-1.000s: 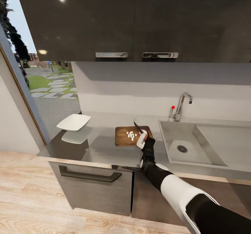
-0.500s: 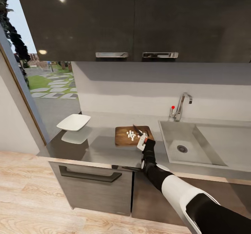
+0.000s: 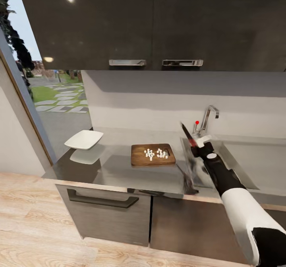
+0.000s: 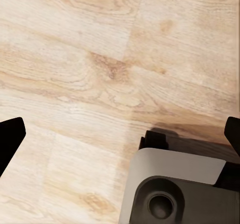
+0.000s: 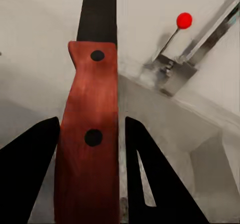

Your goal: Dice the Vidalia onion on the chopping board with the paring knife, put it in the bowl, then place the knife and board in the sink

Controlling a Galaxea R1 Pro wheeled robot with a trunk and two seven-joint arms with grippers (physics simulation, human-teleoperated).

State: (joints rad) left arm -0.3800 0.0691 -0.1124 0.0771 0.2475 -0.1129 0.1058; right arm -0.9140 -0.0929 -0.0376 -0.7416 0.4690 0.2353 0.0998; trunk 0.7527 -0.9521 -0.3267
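The right gripper [image 3: 197,143] was up over the near-left corner of the sink [image 3: 238,167], pinching the paring knife [image 3: 187,135] by its red handle, the dark blade pointing up and back toward the wall. In the right wrist view the handle [image 5: 92,134] sat squarely between the two dark fingers [image 5: 150,179], with the tap [image 3: 207,121] and its red-tipped lever just beyond.

On the countertop [image 3: 119,171], the chopping board [image 3: 153,154] lay left of the sink, carrying a scatter of white diced onion [image 3: 155,153]. The bowl [image 3: 84,139] stood well apart at the far left end, and it looked empty, though the angle was shallow and I couldn't be sure.

The left gripper [image 4: 120,134] hung over wooden floor, its fingertips spread wide at the picture's edges, holding nothing.

As for handling: the knife should be light, stiff and slim, and the handle is the right place to hold it, away from the blade. The board looked rigid and flat against a glossy surface, so probably awkward to lift; an overhanging edge or a short side would be the place to take it. The onion dice are small and loose, and likely to roll or scatter if the board tips.
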